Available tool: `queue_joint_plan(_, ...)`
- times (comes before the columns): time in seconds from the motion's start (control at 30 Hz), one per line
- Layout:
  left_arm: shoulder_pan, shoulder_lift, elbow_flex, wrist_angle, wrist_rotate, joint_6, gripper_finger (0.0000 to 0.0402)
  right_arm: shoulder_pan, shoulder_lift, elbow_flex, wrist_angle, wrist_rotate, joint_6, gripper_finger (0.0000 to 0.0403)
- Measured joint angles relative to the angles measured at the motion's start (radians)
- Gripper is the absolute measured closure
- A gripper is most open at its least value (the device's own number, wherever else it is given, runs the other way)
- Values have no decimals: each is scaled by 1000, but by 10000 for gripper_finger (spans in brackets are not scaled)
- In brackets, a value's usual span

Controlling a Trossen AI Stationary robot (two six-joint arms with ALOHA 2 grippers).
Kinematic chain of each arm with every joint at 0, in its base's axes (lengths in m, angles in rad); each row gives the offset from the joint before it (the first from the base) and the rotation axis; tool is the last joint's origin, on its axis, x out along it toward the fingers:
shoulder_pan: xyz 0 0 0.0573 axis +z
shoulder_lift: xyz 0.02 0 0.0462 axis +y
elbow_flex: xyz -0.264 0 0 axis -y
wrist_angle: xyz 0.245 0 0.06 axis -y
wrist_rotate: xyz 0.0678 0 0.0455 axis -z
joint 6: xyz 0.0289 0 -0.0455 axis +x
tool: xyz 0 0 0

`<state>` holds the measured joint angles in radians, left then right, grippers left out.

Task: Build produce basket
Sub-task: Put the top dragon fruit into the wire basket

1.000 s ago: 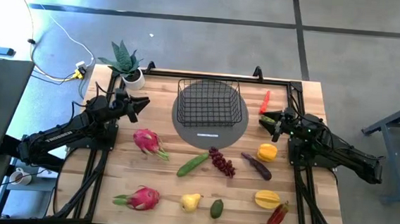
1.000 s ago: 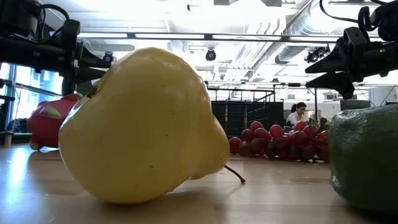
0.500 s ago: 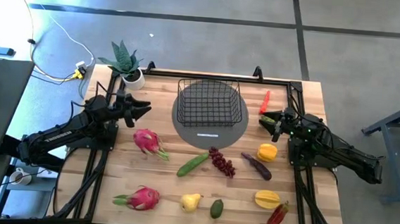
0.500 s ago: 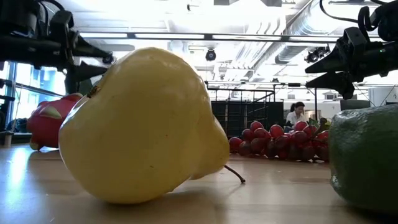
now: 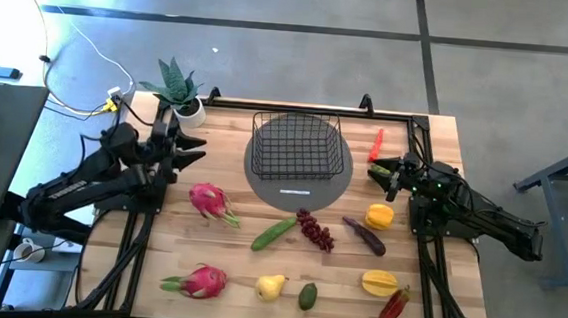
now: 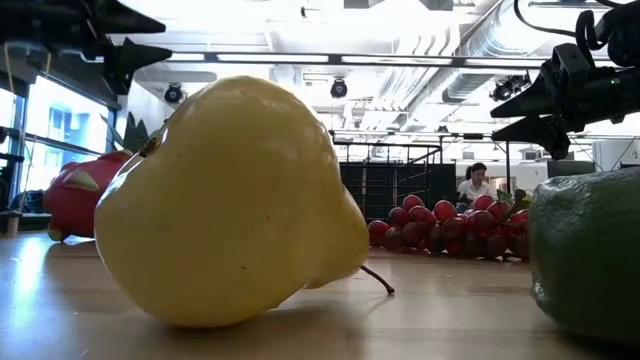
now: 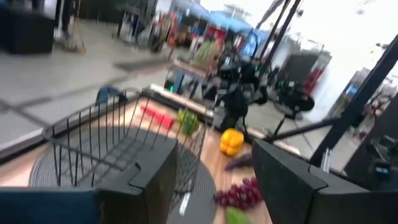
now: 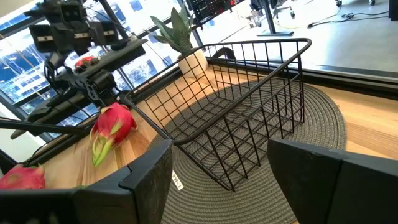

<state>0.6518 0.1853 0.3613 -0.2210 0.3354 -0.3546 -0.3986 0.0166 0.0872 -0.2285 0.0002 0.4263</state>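
Note:
The black wire basket (image 5: 297,145) stands on a round grey mat (image 5: 297,187) at the table's far middle. It is empty. Produce lies on the wood: two pink dragon fruits (image 5: 211,200) (image 5: 198,279), a cucumber (image 5: 274,233), purple grapes (image 5: 315,229), a yellow pear (image 5: 271,286), an avocado (image 5: 307,296), a starfruit (image 5: 379,282) and a red chilli (image 5: 393,305). My left gripper (image 5: 193,145) hangs open and empty left of the basket, above the table (image 6: 160,37). My right gripper (image 5: 375,170) is open and empty right of the basket, pointing at it (image 8: 221,186).
A potted green plant (image 5: 177,89) stands at the far left corner. A second red chilli (image 5: 376,143), a yellow pepper (image 5: 379,216) and a dark aubergine (image 5: 364,236) lie near my right arm. A person (image 6: 478,183) sits in the room far behind the table.
My left gripper has risen and drawn back a little toward the table's left edge, staying open. My right arm has kept still. No produce has moved.

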Motion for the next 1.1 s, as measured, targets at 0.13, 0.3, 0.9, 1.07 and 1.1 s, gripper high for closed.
queue_joint_plan(0.13, 0, 93, 118, -125, 37, 55, 209, 0, 0, 0, 0, 0, 0, 160)
queue_joint_plan(0.3, 0, 216, 254, -253, 43, 137, 209, 0, 0, 0, 0, 0, 0, 160)
queue_joint_plan(0.9, -157, 500, 485, -600, 29, 429, 209, 0, 0, 0, 0, 0, 0, 160)
queue_joint_plan(1.07, -226, 565, 485, -645, -73, 462, 209, 0, 0, 0, 0, 0, 0, 160)
queue_joint_plan(1.1, -240, 576, 485, -657, -85, 469, 209, 0, 0, 0, 0, 0, 0, 160)
